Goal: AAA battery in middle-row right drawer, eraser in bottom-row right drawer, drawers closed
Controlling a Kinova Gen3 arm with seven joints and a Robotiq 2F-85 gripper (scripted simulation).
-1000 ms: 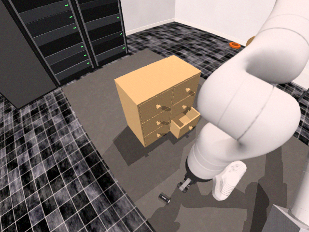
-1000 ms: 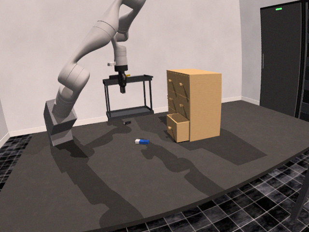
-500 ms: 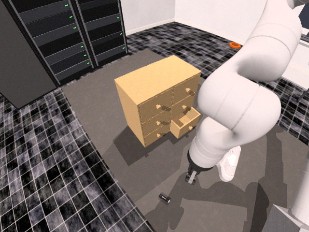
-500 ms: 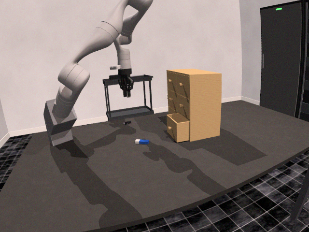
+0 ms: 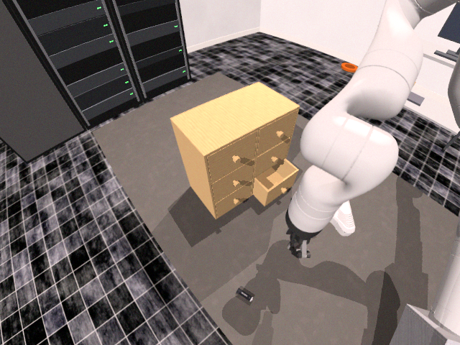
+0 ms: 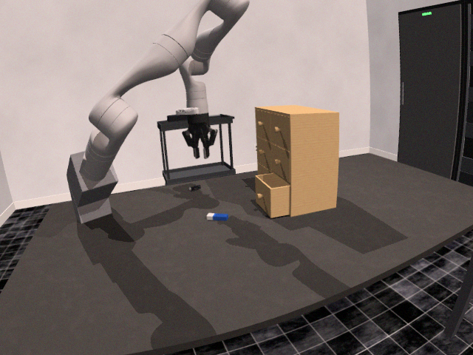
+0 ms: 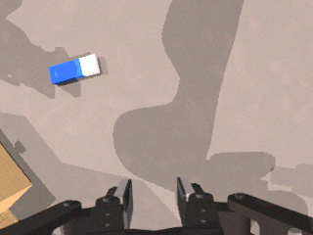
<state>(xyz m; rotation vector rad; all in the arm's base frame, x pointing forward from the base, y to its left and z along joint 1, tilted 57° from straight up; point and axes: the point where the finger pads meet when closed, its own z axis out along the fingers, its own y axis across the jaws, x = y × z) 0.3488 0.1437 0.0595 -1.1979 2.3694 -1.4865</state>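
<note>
The black robot gripper [image 5: 299, 254] [image 6: 201, 155] [image 7: 155, 192] is partly open with nothing in it, above the flat grey table [image 5: 148, 163] [image 6: 171, 259] [image 7: 269, 88], where the small black battery [image 5: 245, 295] [image 6: 194, 188] slants down rightward in the top view and the blue-and-white block eraser [image 6: 217, 217] [image 7: 74, 70] lies lengthwise, blue end toward the wooden chest [image 6: 313, 160] [image 7: 11, 181] in the exterior view.

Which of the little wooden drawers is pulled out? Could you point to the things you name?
The bottom-row drawer [image 5: 264, 193] [image 6: 279, 201] on the right as you face the knobs; it juts forward, showing its inside, while the other five sit closed.
</note>
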